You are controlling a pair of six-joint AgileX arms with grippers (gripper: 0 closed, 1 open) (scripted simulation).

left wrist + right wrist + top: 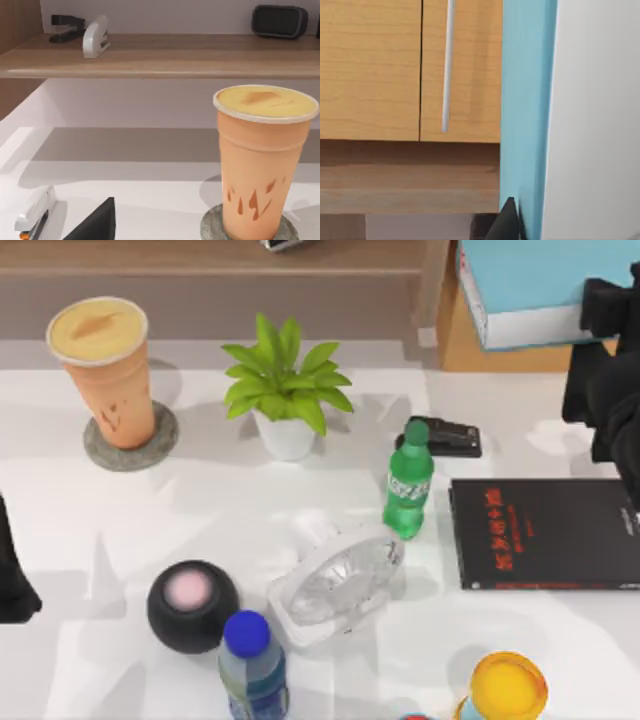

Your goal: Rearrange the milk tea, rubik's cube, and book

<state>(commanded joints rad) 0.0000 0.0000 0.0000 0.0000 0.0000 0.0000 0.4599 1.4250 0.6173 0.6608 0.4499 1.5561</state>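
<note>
Book (pixel 545 285) sits pinched by right hand (pixel 512 220) at the table's far right corner.

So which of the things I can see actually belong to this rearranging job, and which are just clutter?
Job:
- milk tea, standing on a grey coaster
- teal book, right gripper at it

Clutter:
- potted plant
- green bottle
- white fan
- black book
- black speaker
- blue-capped bottle

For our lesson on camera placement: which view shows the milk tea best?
The left wrist view: the milk tea stands close and side-on, showing its creamy top, tapered wall and coaster. The top view shows it from above at the table's far left.
</note>
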